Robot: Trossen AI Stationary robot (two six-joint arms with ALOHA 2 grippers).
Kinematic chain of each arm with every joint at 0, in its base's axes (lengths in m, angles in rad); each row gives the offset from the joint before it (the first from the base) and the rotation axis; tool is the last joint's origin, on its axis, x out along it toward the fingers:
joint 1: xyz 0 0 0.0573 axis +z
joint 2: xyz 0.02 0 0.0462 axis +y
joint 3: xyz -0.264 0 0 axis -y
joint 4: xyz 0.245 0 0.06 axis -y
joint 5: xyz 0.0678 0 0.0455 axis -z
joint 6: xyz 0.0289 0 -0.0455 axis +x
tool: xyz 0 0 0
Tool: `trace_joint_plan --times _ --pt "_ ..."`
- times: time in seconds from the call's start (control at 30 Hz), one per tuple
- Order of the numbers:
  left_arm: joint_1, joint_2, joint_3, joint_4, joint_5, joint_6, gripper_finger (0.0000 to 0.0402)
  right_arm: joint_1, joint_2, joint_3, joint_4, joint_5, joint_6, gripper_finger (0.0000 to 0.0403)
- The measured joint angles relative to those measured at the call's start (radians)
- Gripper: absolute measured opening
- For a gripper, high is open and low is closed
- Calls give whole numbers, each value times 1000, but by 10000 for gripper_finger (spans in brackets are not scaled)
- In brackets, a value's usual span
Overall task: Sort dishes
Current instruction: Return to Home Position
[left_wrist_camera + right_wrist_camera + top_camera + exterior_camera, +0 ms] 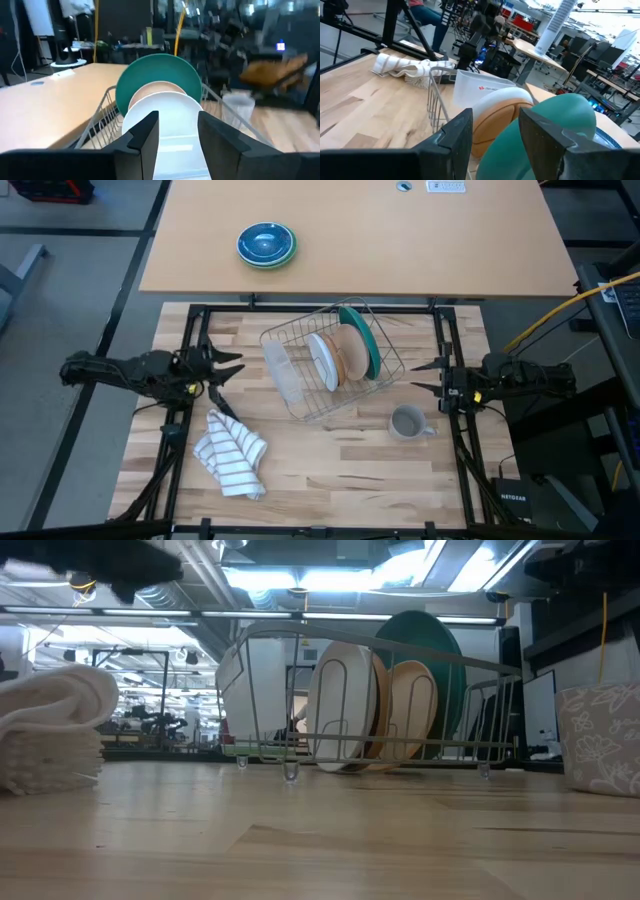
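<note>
**A:** Which step is in hand?

**B:** The parking one, judging by how things lie. Four dishes stand in the wire dish rack (385, 375) at the middle of the pale wooden worktop (340, 475). The small white round plate (322, 362) comes first, the brown and tan wood-coloured round plates are just behind it, and the larger dark green round plate (362, 340) is last. The left gripper (230, 377) hovers at the worktop's left side and the right gripper (424, 377) at its right. Both have their fingers spread with nothing between them.

**A:** What does the next move call for?

**B:** No grasp, I'd say. Each arm only needs folding to rest, clear of the rack. The right one should mind the small grey mug (405, 422) near it.

**A:** How do the plates sit?

**B:** On edge, close-packed and leaning slightly. Their faces look along the line between the two arms, white towards the left arm and green towards the right. Being round, they have no long axis. From above, each edge line runs roughly front to back, skewed with the rack.
</note>
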Motion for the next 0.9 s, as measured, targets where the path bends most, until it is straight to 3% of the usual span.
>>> trace_joint_plan --times 0.17,0.33,0.47,0.63,0.9 --pt "0 -173 -194 127 -1 -41 127 0 -81 0 -70 1 4 166" --pt "0 -306 -263 133 -1 -23 127 0 -114 14 -150 21 23 166" --pt "0 -302 -282 127 -5 17 127 0 -115 18 -189 66 30 166" --pt "0 -303 -304 94 -7 -36 127 0 -115 12 -169 96 34 166" --pt "0 -303 -303 -27 -5 -231 127 0 -114 -49 -165 131 176 166"
